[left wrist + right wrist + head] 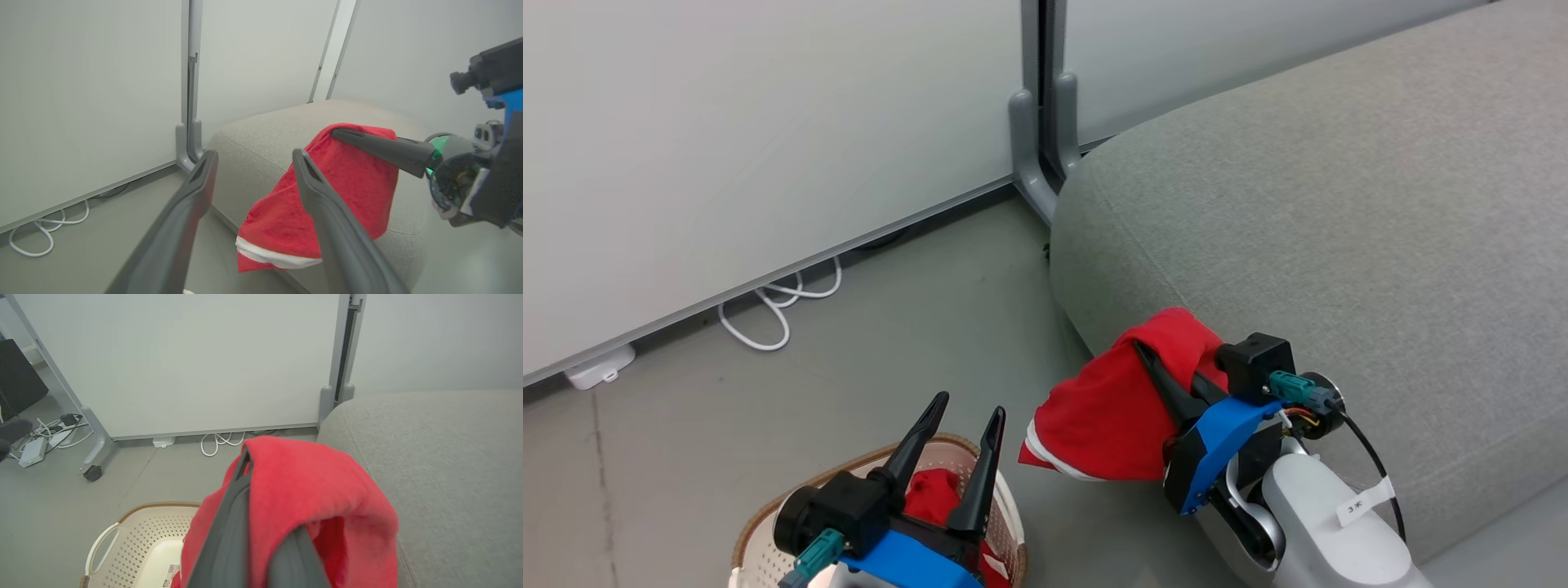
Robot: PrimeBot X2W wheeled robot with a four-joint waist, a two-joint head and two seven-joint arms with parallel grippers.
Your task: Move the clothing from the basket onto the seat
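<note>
My right gripper (1153, 361) is pressed shut on a red garment (1103, 425), which drapes over both fingers and hangs beside the rounded corner of the grey seat (1339, 204). Only the top fold of the garment reaches the level of the cushion. The white-trimmed hem dangles over the floor (890, 343), off the seat's side. My left gripper (971, 404) is spread wide and empty, poised above the basket (143, 535), where a second red garment (931, 494) lies bunched inside. The main risk I see is letting go too early. With most of the cloth's weight outside the seat edge, it would likely slide down the upholstery to the floor. I judge I need to carry it further in over the cushion first. The fabric is also wrapped around my fingers, so it may cling when they part and get dragged back off as I pull away. A low path could also snag the hem on the seat corner.
</note>
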